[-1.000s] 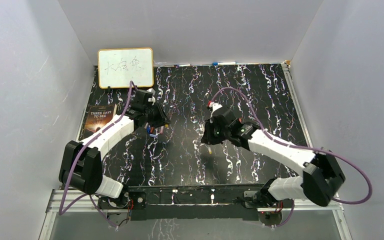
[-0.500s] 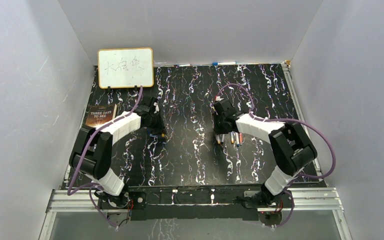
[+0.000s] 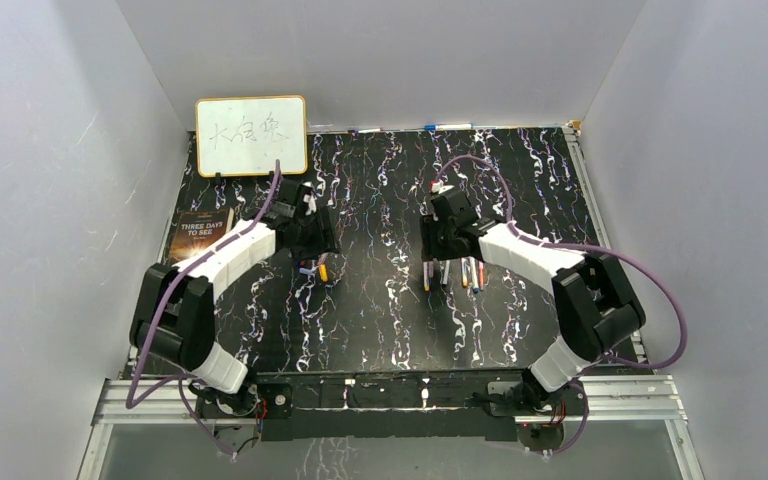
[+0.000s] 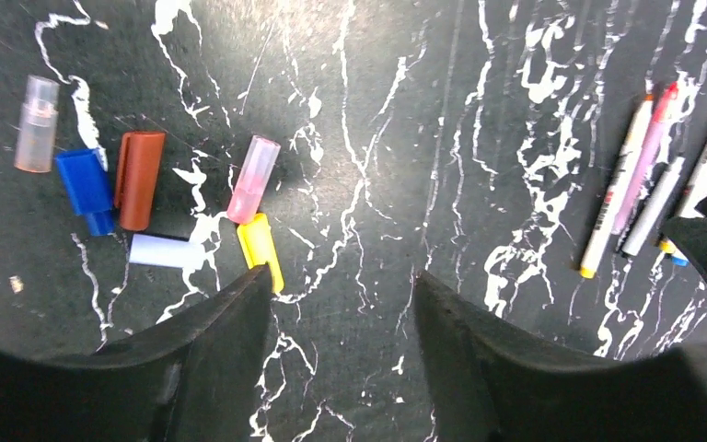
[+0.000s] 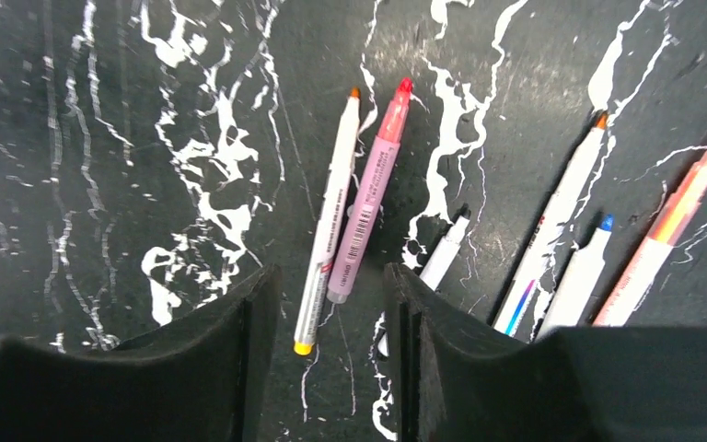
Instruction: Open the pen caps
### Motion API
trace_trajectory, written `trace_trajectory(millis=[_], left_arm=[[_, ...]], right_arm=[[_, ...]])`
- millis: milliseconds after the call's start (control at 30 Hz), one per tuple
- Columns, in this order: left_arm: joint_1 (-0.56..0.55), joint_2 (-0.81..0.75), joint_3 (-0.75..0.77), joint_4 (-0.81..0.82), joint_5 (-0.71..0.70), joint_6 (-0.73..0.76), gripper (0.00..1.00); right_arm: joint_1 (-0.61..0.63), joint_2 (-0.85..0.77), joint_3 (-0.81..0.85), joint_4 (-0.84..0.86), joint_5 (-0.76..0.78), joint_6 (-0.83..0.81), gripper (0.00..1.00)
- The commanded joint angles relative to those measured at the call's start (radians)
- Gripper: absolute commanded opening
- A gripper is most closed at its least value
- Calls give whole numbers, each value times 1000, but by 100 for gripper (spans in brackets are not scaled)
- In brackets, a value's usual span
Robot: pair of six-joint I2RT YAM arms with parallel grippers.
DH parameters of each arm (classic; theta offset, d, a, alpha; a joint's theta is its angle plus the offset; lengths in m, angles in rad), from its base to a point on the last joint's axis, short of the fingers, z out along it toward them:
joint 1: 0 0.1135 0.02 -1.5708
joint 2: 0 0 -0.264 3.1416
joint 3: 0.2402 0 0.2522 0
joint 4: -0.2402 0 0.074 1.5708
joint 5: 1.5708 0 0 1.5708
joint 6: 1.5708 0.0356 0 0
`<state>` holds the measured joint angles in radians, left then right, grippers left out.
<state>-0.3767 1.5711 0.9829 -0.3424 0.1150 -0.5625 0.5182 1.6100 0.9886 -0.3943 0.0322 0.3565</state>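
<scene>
Six small plastic pen caps [image 4: 138, 180] lie in a little bunch on the black desk with white streaks [image 3: 380, 330], a bit left of the middle. One is clear, one blue, one brown-red, one pink, one yellow and one pale white. None of them is on a pen. The thin marker pens [image 5: 368, 216] lie side by side a bit right of the middle, and all six show bare tips.

The left gripper [image 4: 341, 285] hangs over the desk next to the yellow cap. Its two black fingers are spread wide with nothing between them. The right gripper [image 5: 327, 276] hangs over the pens with its fingers a little less far apart. It holds nothing too; the end of a white pen on the desk shows through the gap.

I think the job is as good as done, since six loose caps match six bare pens. The next move should only need both arms to lift away without bumping anything.

A dark book [image 3: 200, 235] by the left edge reads "THREE DAYS TO SEE". A white board with an orange frame [image 3: 251, 135] stands at the far left corner, with hand-drawn marks I cannot read. The print on the pink pen is too small to read.
</scene>
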Motion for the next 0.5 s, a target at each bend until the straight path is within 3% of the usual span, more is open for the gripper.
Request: trace_trajectory(millis=[0, 33, 133, 200, 467], left_arm=[[4, -137, 113, -108, -40, 31, 81], [4, -159, 110, -104, -45, 33, 96], [4, -230, 89, -96, -69, 35, 98], [3, -277, 76, -98, -97, 34, 98], [3, -558, -2, -149, -303, 20, 98]], right_arm=[[-14, -110, 82, -18, 0, -34, 59], [-15, -122, 81, -15, 0, -37, 67], [-20, -156, 68, -6, 8, -40, 90], [-21, -186, 53, 1, 23, -47, 98], [-49, -378, -121, 131, 157, -81, 98]])
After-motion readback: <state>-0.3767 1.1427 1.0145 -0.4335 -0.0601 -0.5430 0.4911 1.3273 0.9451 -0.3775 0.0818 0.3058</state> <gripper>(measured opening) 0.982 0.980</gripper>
